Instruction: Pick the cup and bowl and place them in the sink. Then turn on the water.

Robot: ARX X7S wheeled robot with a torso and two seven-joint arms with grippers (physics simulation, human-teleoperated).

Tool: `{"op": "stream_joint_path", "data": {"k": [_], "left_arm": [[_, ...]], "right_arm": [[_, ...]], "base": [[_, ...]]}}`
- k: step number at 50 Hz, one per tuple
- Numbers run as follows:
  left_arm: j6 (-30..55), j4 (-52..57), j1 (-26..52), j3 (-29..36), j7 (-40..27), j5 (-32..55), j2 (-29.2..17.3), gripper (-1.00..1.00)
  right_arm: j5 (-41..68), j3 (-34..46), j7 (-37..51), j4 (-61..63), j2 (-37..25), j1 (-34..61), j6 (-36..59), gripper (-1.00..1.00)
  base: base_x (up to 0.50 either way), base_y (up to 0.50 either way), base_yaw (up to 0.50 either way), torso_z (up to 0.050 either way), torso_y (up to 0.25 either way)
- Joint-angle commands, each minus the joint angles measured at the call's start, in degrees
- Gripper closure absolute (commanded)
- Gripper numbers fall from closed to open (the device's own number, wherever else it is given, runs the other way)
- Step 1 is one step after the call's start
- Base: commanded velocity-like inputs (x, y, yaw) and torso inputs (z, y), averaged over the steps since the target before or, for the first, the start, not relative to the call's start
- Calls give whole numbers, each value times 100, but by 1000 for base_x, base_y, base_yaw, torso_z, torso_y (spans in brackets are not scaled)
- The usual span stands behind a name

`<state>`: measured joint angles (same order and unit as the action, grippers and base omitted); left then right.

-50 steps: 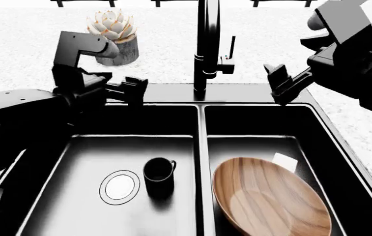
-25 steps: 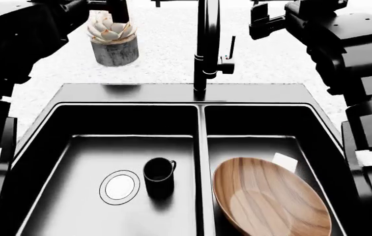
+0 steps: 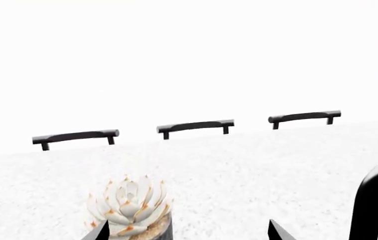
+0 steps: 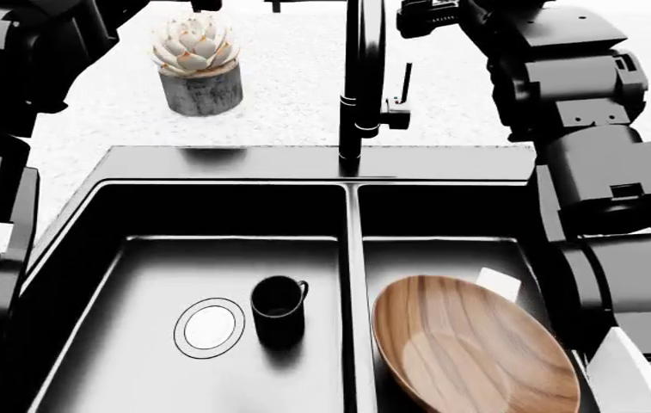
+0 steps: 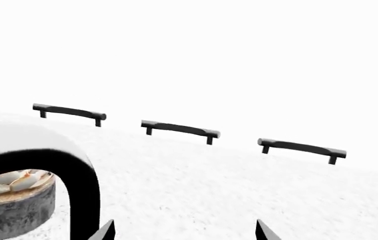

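**White speckled bench, cup and bowl in the sink**

White speckled bench (image 4: 279, 95) surrounds the black sink (image 4: 95, 215). The cup (image 4: 278, 303) stands upright in the left basin beside the round drain (image 4: 209, 327); the bowl (image 4: 472, 348) lies tilted in the right basin. Behind the divider rises the faucet (image 4: 362, 77), with a potted plant (image 4: 198, 64) further left. Both arms are raised; each wrist view shows its finger tips (image 3: 278, 232) (image 5: 263, 231) spread apart, holding nothing.
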<state>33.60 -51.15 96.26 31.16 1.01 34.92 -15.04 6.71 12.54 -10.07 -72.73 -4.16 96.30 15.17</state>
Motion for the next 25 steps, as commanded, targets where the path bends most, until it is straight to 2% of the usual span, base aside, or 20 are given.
{"op": "stream_joint_path", "data": {"k": [1, 25], "left_arm": [[-83, -9, -16, -52, -8, 24, 6, -100], [-260, -340, 85, -193, -184, 34, 82, -100]], "right_arm": [[-535, -586, 41, -225, 263, 123, -90, -100], [-638, -875, 150, -225, 252, 39, 90, -100]], "base": [[0, 0, 0, 0, 0], [0, 0, 0, 0, 0]]}}
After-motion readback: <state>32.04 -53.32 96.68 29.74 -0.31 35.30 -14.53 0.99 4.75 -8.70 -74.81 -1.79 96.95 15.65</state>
